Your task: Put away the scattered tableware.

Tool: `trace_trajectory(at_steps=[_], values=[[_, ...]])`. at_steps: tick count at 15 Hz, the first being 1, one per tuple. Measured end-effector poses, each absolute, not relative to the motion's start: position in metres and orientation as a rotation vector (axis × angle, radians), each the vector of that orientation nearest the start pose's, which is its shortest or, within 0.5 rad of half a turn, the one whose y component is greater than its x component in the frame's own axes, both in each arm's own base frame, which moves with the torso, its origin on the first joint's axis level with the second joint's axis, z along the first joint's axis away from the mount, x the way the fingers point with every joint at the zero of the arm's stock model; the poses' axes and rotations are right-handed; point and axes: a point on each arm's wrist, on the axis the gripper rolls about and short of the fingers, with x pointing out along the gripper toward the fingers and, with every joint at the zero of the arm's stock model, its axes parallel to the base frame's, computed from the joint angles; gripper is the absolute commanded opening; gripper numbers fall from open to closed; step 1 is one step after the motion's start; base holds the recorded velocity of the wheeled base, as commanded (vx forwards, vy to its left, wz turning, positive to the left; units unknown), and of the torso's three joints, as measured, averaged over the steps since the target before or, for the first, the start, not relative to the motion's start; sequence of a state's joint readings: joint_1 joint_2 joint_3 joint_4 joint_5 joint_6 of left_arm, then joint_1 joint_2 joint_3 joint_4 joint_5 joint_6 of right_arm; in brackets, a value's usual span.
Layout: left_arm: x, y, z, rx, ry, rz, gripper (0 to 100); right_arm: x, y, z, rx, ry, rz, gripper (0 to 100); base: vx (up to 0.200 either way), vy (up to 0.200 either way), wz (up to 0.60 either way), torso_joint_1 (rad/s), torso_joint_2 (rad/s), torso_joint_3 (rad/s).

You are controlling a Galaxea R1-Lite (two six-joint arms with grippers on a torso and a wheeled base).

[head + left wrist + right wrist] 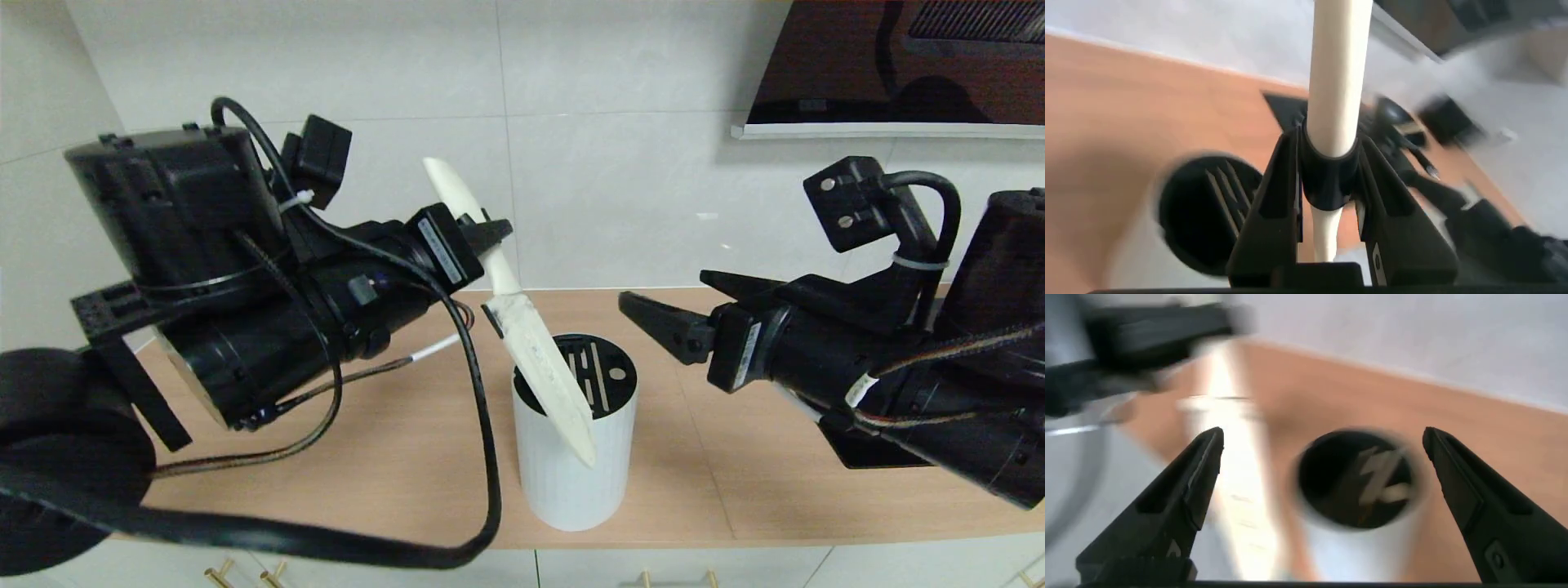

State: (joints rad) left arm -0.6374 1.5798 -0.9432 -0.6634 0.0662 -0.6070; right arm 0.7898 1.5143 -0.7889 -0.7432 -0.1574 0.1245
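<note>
Insertion step: left tool clamps the knife, tilted above the holder; right tool gapes empty beside the holder; the blade needs aligning to a slot

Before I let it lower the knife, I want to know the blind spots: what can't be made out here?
- Head view: the knife blade covers some slots of the holder; which slot the tip lines up with is unclear.
- Left wrist view: the left tool hides the blade; the slots are blurred.
- Right wrist view: knife and holder blurred.
- Head view: the right tool and arm hide most of a black item on the counter.
</note>
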Motion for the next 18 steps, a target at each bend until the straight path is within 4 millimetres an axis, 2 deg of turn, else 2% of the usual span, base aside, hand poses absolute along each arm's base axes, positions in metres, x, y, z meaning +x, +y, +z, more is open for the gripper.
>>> trace_trajectory(at_steps=[2, 3, 6, 11, 13, 15, 18], values=[[0.237, -0.172, 0.281, -0.502, 0.099, -0.452, 0, 0.195, 0.174, 0.248, 0.129, 0.019, 0.595, 100, 0.0, 0.0, 0.0, 0.0, 0.0, 0.0], [0.236, -0.174, 0.286, -0.476, 0.081, -0.415, 0, 0.195, 0.171, 0.25, 0.133, 0.01, 0.586, 100, 0.0, 0.0, 0.0, 0.0, 0.0, 0.0], [0.231, -0.19, 0.277, -0.348, 0.041, -0.321, 0, 0.196, 0.167, 0.251, 0.132, 0.006, 0.57, 100, 0.0, 0.0, 0.0, 0.0, 0.0, 0.0], [0.225, -0.216, 0.279, -0.26, -0.259, -0.182, 0, 0.197, 0.167, 0.25, 0.13, 0.008, 0.562, 100, 0.0, 0.0, 0.0, 0.0, 0.0, 0.0], [0.229, -0.229, 0.267, -0.221, -0.305, -0.125, 0, 0.197, 0.167, 0.25, 0.13, 0.008, 0.563, 100, 0.0, 0.0, 0.0, 0.0, 0.0, 0.0], [0.232, -0.24, 0.253, -0.188, -0.276, -0.132, 0, 0.197, 0.167, 0.25, 0.13, 0.008, 0.562, 100, 0.0, 0.0, 0.0, 0.0, 0.0, 0.0], [0.237, -0.247, 0.242, -0.167, -0.253, -0.137, 0, 0.197, 0.168, 0.25, 0.129, 0.009, 0.562, 100, 0.0, 0.0, 0.0, 0.0, 0.0, 0.0]])
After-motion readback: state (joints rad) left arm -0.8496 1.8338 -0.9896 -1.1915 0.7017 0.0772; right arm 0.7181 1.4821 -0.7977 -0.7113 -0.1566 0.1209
